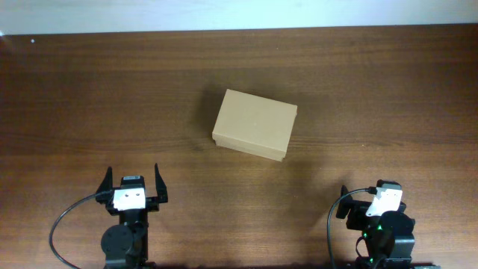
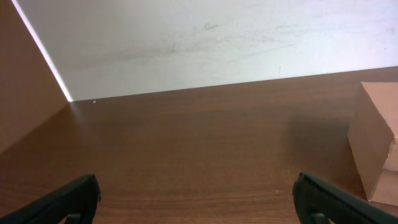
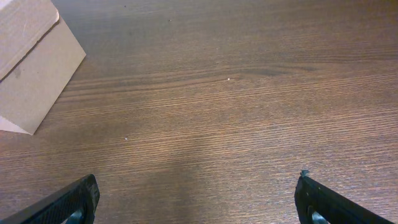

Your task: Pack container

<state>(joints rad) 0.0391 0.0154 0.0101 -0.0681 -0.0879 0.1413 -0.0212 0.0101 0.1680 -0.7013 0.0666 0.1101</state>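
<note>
The container is a tan cardboard box with its lid closed, lying slightly askew at the middle of the wooden table. Its side shows at the right edge of the left wrist view and at the top left of the right wrist view. My left gripper stands near the front left, open and holding nothing, well short of the box; its dark fingers frame bare wood. At the front right, my right gripper is open too, with only tabletop between its fingers.
A white wall runs along the table's far edge. Black cables loop beside each arm base at the front edge.
</note>
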